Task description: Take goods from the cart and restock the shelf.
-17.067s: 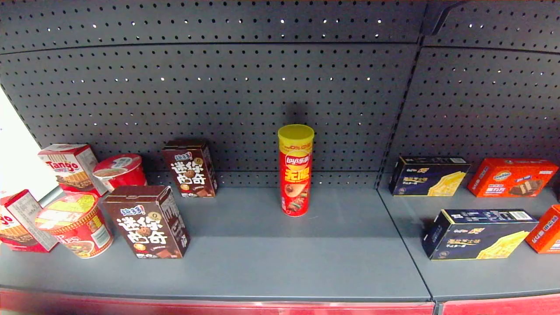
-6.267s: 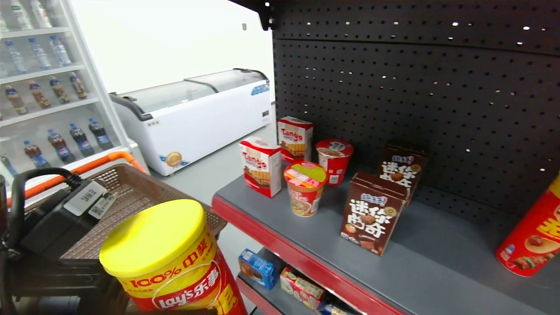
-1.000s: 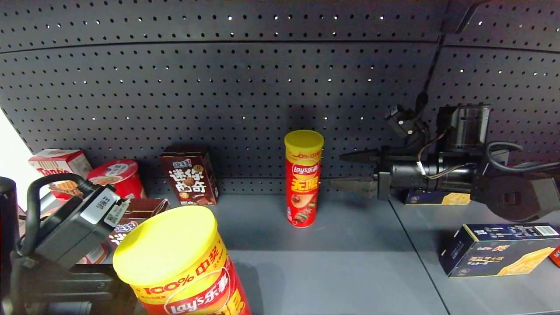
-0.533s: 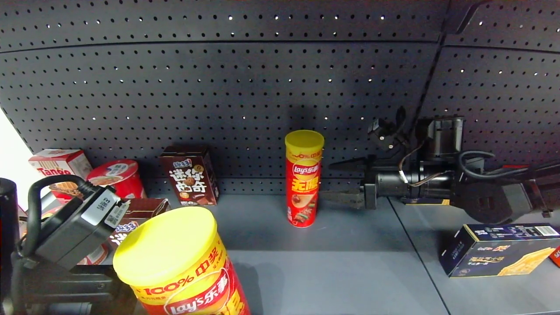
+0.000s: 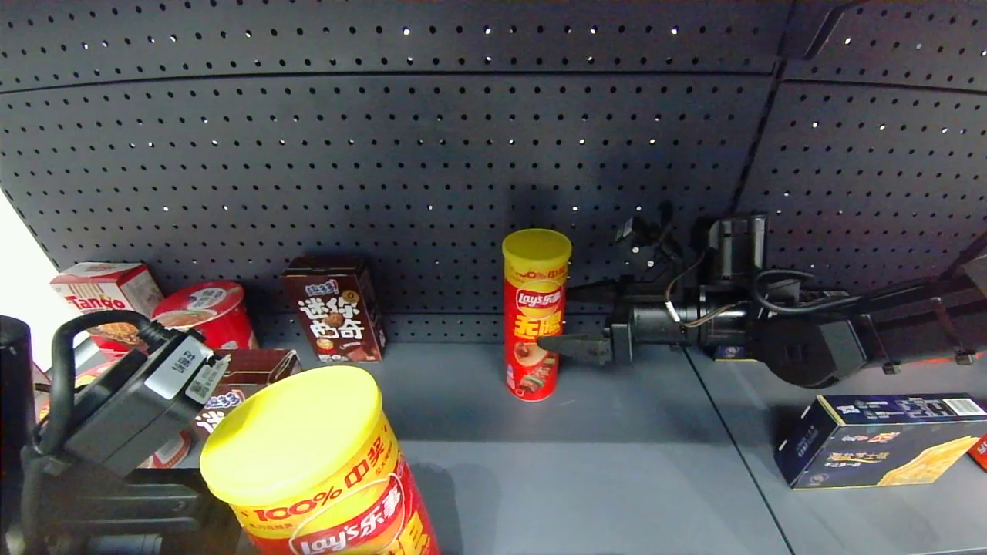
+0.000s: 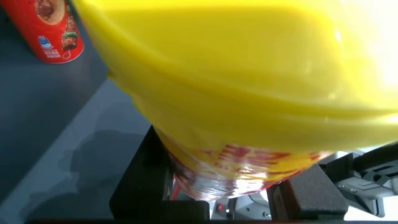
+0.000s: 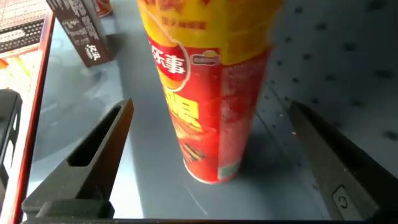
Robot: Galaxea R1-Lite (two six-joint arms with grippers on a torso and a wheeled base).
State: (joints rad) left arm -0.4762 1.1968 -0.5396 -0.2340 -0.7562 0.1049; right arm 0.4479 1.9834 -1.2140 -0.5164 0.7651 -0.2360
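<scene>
On the grey shelf (image 5: 617, 455) before the pegboard (image 5: 385, 154), the right gripper (image 7: 211, 111) is spread around the upright chip can (image 5: 535, 316), while the left gripper (image 6: 230, 186) pinches a second chip can (image 5: 308, 455).

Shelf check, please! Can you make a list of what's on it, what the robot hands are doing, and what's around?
Surface: grey shelf, flat, with a seam toward the right.
Job's things: held chip can, upright, low at the left; standing chip can, upright near the back panel.
Clutter: brown box, red cup and wafer box at the left; dark blue box lying at the right.
Grippers: left gripper shut on the held chip can; right gripper open, one finger on each side of the standing chip can, not squeezing it.
Cables: black cable looped over the left wrist; thin wires on the right arm.
Surroundings: perforated back panel.
</scene>
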